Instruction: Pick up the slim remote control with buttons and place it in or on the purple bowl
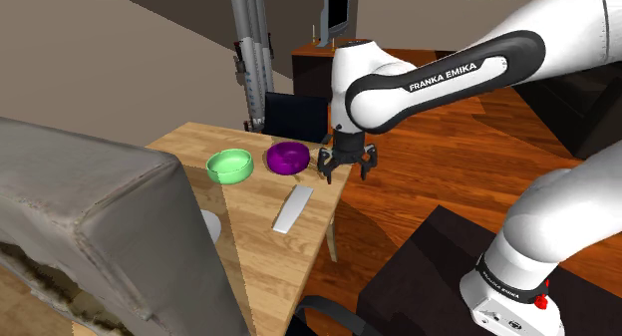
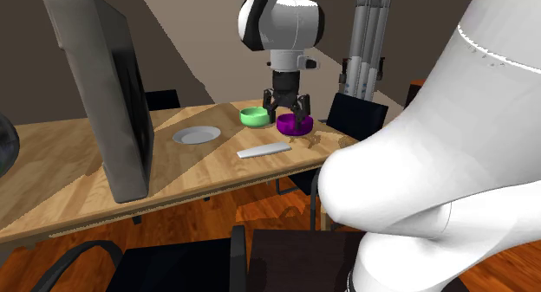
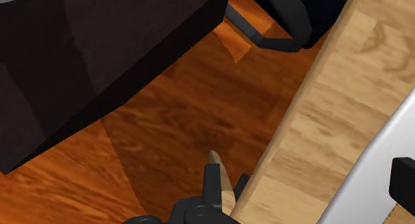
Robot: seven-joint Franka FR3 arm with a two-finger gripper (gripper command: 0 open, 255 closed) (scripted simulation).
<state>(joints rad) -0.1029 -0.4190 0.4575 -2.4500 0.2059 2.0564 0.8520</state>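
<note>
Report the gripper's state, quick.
The gripper is open and holds nothing; the remote lies on the table.

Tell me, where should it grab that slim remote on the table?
Mid-length, across its narrow width, coming straight down from above. The remote lies flat on the table, so only its two long edges give the open fingers parallel sides to pinch; its ends are probably too far apart. Gripping the middle should keep it balanced.
</note>
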